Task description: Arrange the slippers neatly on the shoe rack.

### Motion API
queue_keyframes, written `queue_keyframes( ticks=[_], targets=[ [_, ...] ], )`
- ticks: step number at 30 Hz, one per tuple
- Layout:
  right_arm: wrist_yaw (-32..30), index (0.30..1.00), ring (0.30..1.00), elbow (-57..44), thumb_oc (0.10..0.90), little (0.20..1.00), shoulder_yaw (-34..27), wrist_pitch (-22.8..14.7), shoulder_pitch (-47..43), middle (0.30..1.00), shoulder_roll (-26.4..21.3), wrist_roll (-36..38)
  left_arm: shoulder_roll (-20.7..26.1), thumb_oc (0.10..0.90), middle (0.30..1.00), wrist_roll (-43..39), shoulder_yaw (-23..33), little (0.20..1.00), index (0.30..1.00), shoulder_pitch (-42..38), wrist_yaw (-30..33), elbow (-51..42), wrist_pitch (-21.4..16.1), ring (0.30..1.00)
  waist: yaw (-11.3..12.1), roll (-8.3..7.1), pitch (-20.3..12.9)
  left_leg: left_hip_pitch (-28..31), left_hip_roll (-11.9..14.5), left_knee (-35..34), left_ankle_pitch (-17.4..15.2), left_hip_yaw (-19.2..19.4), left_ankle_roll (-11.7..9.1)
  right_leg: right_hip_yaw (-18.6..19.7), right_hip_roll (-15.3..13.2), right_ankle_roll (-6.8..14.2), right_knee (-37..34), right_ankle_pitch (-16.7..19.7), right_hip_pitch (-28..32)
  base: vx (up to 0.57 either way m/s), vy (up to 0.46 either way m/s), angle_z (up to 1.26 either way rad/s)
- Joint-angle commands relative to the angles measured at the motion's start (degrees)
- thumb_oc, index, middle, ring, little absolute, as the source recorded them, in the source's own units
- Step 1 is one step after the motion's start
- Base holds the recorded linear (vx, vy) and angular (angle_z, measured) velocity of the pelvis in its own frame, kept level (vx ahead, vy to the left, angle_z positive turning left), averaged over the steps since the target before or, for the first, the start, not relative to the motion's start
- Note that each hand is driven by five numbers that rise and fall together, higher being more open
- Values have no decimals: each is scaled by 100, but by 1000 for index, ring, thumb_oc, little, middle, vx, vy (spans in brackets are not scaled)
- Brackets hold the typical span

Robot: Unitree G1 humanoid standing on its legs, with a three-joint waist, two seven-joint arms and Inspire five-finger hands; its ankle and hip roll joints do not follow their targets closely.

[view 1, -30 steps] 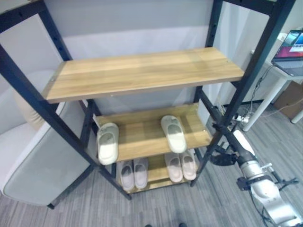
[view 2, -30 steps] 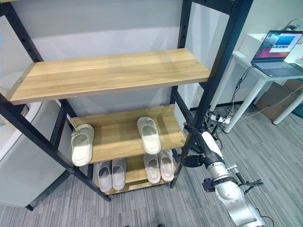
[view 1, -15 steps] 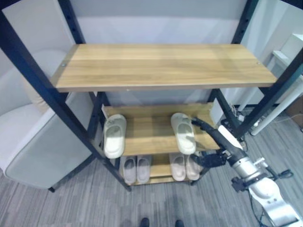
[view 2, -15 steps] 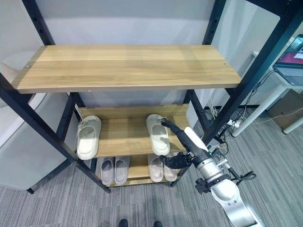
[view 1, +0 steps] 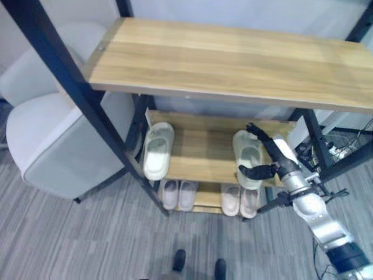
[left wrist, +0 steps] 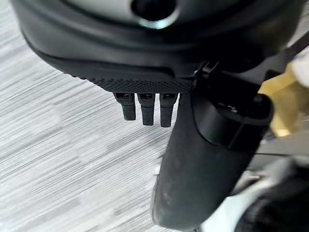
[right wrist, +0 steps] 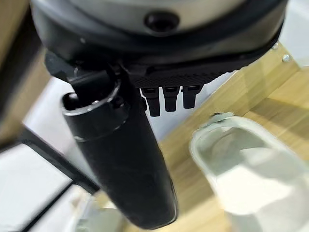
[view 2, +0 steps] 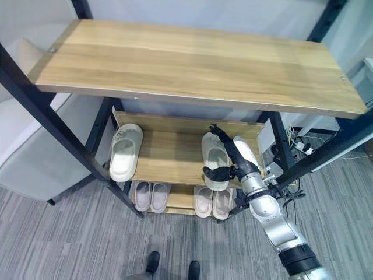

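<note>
Two pale slippers lie apart on the rack's middle shelf [view 1: 201,154]: one slipper [view 1: 157,150] at the left end and one slipper [view 1: 247,160] towards the right. My right hand [view 2: 242,156] is open at the right slipper. Its fingers stretch along the slipper's right side and its thumb [view 2: 213,172] crosses the slipper's near end. In the right wrist view the same slipper [right wrist: 246,169] lies just past that hand's thumb [right wrist: 120,159]. My left hand [left wrist: 207,159] hangs open over the grey floor.
The bottom shelf holds two neat pairs of slippers [view 1: 179,194] [view 1: 240,200]. A bare wooden top shelf [view 1: 233,64] overhangs the middle one. Black frame posts [view 1: 87,99] stand at the corners. A grey chair [view 1: 58,134] sits left of the rack.
The camera has swung to look more steeply down. My right hand has moved from outside the rack's right post onto the middle shelf, to the right slipper.
</note>
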Motion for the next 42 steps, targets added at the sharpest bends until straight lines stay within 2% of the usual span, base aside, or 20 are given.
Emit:
queue_keyframes(
  ticks=[1, 7, 12, 26, 32, 33, 34, 35, 37, 38, 42],
  targets=[
    [-691, 900, 900, -381, 800, 900, -585, -213, -387, 900, -244, -7, -130, 800, 900, -118, -156, 900, 900, -252, 87, 274, -75, 900, 72, 144, -239, 231, 52, -35, -566, 128, 6, 191, -100, 241, -2, -206, -199, -10, 5, 5],
    [-931, 900, 900, -247, 800, 900, -943, -236, -308, 900, -187, 179, -87, 800, 900, -153, -141, 900, 900, -285, 76, 272, -45, 900, 46, 166, -262, 159, 30, -35, -570, 103, 17, 191, -111, 235, -2, -207, -252, 18, 5, 8],
    [-840, 900, 900, -89, 800, 900, -920, -234, -315, 900, -188, 322, -69, 800, 900, -166, -165, 900, 900, -319, 54, 278, -32, 900, 20, 164, -306, 178, 33, -35, -608, 130, 32, 200, -127, 234, -2, -219, -251, 45, 6, -1],
    [-823, 900, 900, 612, 800, 900, -408, -95, -1118, 900, -375, 466, 71, 800, 900, -412, -275, 900, 900, -563, 100, 141, -58, 900, 22, 116, -284, -58, 33, -35, -559, 160, 27, 206, -119, 223, -2, -188, -479, 5, 1, 0],
    [-911, 900, 900, 1228, 800, 900, -162, -20, -1641, 900, -431, 476, 109, 800, 900, -450, -342, 900, 900, -578, 115, 186, -72, 900, 65, 86, -193, -130, 40, -35, -537, 165, 25, 200, -111, 212, -2, -175, -548, 0, 0, 0],
    [-886, 775, 775, 1307, 717, 775, -111, -12, -1699, 775, -399, 505, 117, 800, 900, -462, -335, 900, 900, -571, 122, 202, -73, 900, 66, 80, -169, -139, 41, -35, -530, 172, 22, 201, -112, 209, -2, -175, -561, 0, 0, 0],
    [-847, 538, 538, 1323, 558, 538, -71, 4, -1685, 538, -388, 487, 129, 800, 900, -480, -325, 900, 900, -566, 116, 208, -69, 900, 67, 73, -156, -132, 49, -35, -538, 165, 23, 203, -114, 202, -2, -187, -543, 0, 0, 0],
    [-820, 434, 434, 1283, 489, 434, -68, -7, -1637, 434, -351, 490, 135, 800, 900, -485, -315, 900, 900, -567, 108, 205, -64, 900, 62, 70, -150, -110, 49, -35, -551, 157, 25, 197, -110, 201, -2, -194, -525, 30, -3, 1],
    [-775, 406, 406, 1217, 471, 406, -55, -32, -1581, 406, -326, 470, 146, 800, 900, -473, -296, 900, 900, -576, 102, 198, -62, 900, 57, 68, -149, -87, 51, -35, -570, 157, 27, 196, -108, 201, -2, -210, -503, 16, -1, 0],
    [-742, 316, 316, 1175, 411, 316, -60, -44, -1541, 316, -314, 460, 152, 800, 900, -455, -284, 900, 900, -569, 105, 198, -60, 900, 59, 65, -144, -72, 52, -35, -580, 155, 30, 193, -109, 202, -2, -216, -489, 0, 0, 0],
    [-608, 300, 300, 757, 400, 300, -74, -194, -1357, 300, -305, 473, 174, 800, 900, -415, -226, 900, 900, -600, 94, 198, -51, 900, 30, 50, -142, -13, 65, -35, -614, 176, 34, 197, -113, 203, -2, -242, -440, 9, 1, 0]
  ],
)
